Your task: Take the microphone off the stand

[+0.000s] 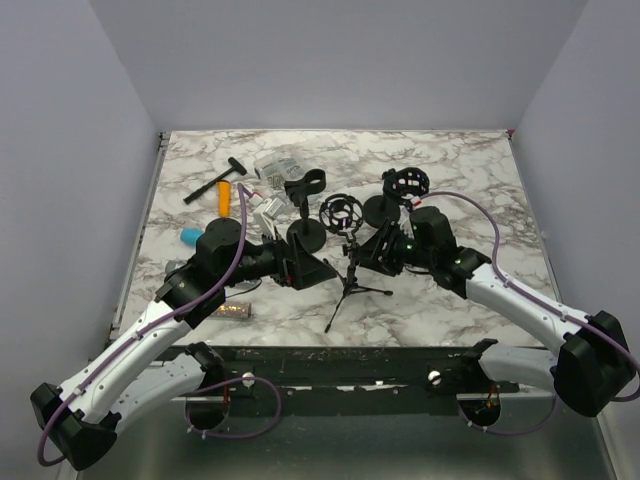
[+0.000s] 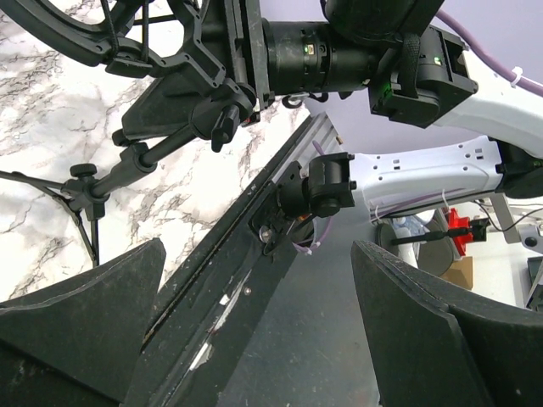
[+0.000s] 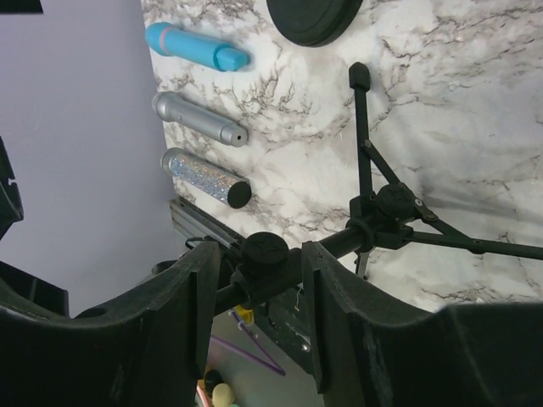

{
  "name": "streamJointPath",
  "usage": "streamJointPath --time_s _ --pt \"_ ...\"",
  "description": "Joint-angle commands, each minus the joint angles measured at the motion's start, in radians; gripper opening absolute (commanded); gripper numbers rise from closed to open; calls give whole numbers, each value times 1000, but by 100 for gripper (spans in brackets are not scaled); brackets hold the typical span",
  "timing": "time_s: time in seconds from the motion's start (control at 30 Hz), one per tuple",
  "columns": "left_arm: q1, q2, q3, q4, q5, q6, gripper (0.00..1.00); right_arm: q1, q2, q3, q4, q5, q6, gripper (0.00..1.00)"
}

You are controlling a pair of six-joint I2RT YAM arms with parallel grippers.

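1. Black fingers (image 3: 204, 288) of my right gripper (image 3: 263, 254) are standing part-way apart on either side of the knob (image 3: 266, 249) on the stem of the tripod stand (image 3: 394, 208). I cannot tell whether they are pinching it or only bracketing it.
2. My left gripper (image 2: 259, 246) is hanging released, jaws wide with nothing between them, just beside the stand and facing my right wrist.
3. The shock mount (image 1: 340, 212) on top of the stand is showing no microphone that I can make out. A blue microphone (image 3: 191, 44), a silver microphone (image 3: 197, 119) and a glittered microphone (image 3: 204, 176) are lying on the table (image 1: 450, 160) towards its near-left corner, apart from the stand.
4. Hazards, as I am judging them:
   - The stand is looking light and spindly, so a sideways pull at the knob is likely to tip it or skate its legs across the marble.
   - My two grippers are working close together and are risking a knock.
   - The round-based stands (image 1: 306, 236) just behind are lying within the tripod's swing.
5. Room:
   - One tripod leg is reaching towards the near rail (image 1: 350, 362), so I am reckoning little margin there.
   - Bare marble is lying to the right and far right, the freer side for moving.
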Motion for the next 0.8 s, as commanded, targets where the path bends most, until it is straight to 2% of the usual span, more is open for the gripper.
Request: streamJointPath --time_s 0.0,0.17,0.27,0.47,0.5,0.53,0.67,0.77 --pt "-6 -10 -10 -1 -22 1 93 34 28 37 -31 30 32 50" --pt "-5 -12 -11 3 -22 2 95 52 37 25 -7 45 64 49" --pt "-7 -13 -10 -1 -22 5 96 52 26 3 22 58 80 44" --pt "-6 -13 -3 -13 -24 12 96 52 35 -52 90 49 104 14" --pt "-6 -13 -2 -14 -23 12 96 52 30 -65 111 48 104 4" --pt "-5 -16 -1 -16 -22 12 96 51 22 -82 154 47 108 1" --pt "-6 -19 -1 -18 -24 13 96 4 -6 -198 364 -45 91 1" --pt "-5 -22 -4 -18 -26 12 96 -71 8 -329 677 -200 110 1"
